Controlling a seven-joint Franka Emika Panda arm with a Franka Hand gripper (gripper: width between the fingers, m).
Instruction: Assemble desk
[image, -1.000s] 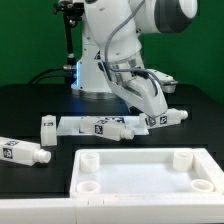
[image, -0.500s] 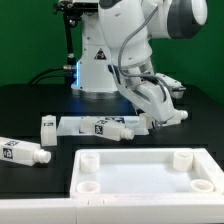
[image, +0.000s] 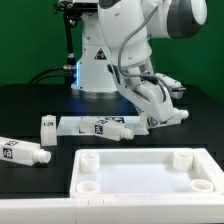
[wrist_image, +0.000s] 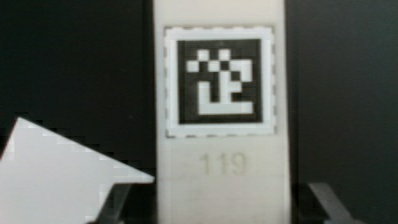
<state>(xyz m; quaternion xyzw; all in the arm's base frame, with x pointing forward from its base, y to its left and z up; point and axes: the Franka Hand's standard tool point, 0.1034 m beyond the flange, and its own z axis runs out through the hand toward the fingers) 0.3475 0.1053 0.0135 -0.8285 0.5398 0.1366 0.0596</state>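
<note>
The white tray-like tabletop lies at the front with round sockets in its corners. A white square leg lies on the black table at the exterior view's right. My gripper is lowered over it. In the wrist view the leg with its black-and-white tag runs between my fingers. My gripper is closed on the leg. Both fingers show beside the leg. Another leg lies left of the gripper.
A leg lies at the exterior view's far left, and a short white part stands behind it. The marker board lies flat in the middle; its corner shows in the wrist view. The robot base stands behind.
The arm shifted a little toward the exterior view's right a second ago. It has moved a little over the leg since half a second ago.
</note>
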